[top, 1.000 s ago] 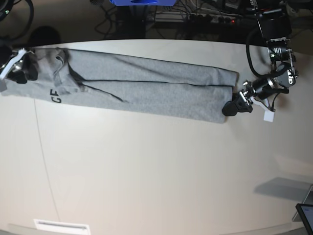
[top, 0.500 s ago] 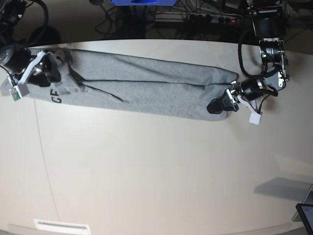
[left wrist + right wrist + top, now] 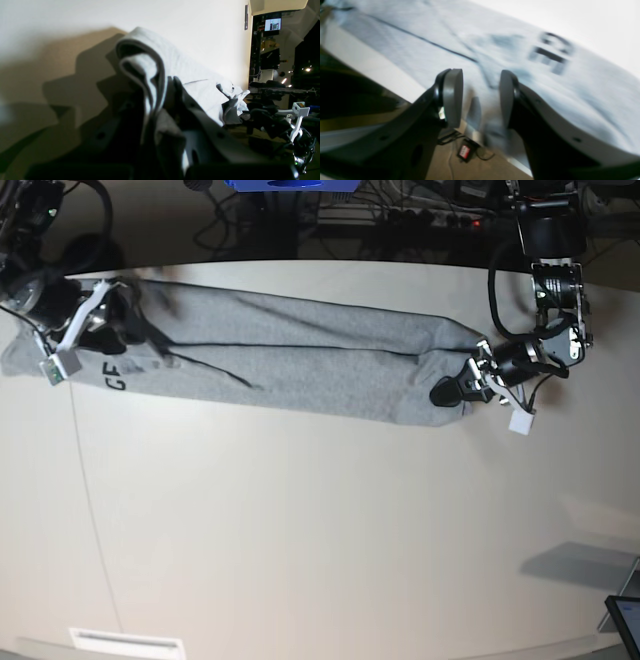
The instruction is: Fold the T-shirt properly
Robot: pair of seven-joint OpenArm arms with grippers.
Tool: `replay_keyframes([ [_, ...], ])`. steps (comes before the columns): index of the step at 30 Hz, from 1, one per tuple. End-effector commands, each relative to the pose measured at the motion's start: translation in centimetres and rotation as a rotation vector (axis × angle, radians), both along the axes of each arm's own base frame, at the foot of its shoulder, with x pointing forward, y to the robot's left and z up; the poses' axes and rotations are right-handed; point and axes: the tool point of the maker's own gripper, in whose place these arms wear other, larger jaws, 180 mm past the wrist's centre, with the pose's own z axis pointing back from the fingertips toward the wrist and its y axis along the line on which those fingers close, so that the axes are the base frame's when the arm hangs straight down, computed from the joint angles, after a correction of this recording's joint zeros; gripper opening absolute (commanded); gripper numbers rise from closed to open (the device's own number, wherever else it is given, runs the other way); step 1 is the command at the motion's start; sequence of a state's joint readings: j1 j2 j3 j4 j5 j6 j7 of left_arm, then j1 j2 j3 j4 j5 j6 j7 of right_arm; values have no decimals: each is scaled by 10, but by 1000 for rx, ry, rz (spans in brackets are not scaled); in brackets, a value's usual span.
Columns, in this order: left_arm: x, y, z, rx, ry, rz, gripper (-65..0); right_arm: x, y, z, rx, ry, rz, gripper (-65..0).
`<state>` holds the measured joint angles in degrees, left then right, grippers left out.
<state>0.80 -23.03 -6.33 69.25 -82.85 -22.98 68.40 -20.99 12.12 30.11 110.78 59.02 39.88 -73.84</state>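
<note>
The heather-grey T-shirt [image 3: 290, 365] lies as a long narrow strip across the far side of the table. Black lettering [image 3: 113, 376] shows near its left end. My left gripper [image 3: 447, 393] is at the strip's right end, shut on the T-shirt. The left wrist view shows a bunched fold of the T-shirt [image 3: 150, 72] rising from between the dark fingers [image 3: 197, 117]. My right gripper [image 3: 118, 328] hovers over the left end. In the right wrist view that gripper [image 3: 481, 97] is open, with the T-shirt [image 3: 570, 82] and its blurred lettering [image 3: 550, 55] beneath.
The pale table [image 3: 320, 530] stretches toward the front. A dark screen device [image 3: 625, 620] sits at its front right corner and a white strip [image 3: 125, 642] at the front left. Cables and a blue box [image 3: 290, 185] lie behind the far edge.
My left gripper slid in over the shirt's right end and closed on it, bunching the cloth. My right gripper moved rightward from the left edge onto the shirt's left end.
</note>
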Motion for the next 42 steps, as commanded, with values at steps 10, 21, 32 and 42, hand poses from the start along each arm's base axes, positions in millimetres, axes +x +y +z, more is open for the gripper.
replay_keyframes([
  [10,14,-7,35,53,-57,-27,-650,9,21,-4,108,-25,3,-412],
  [21,19,-13,50,61,-101,-46,-650,6,-5,-61,206,138,-125,-640],
  [32,25,-42,91,37,-206,-89,-650,2,-11,-83,242,212,-168,-649],
  [42,16,-106,88,-98,-134,-154,-650,0,-10,-85,242,221,-164,-649],
])
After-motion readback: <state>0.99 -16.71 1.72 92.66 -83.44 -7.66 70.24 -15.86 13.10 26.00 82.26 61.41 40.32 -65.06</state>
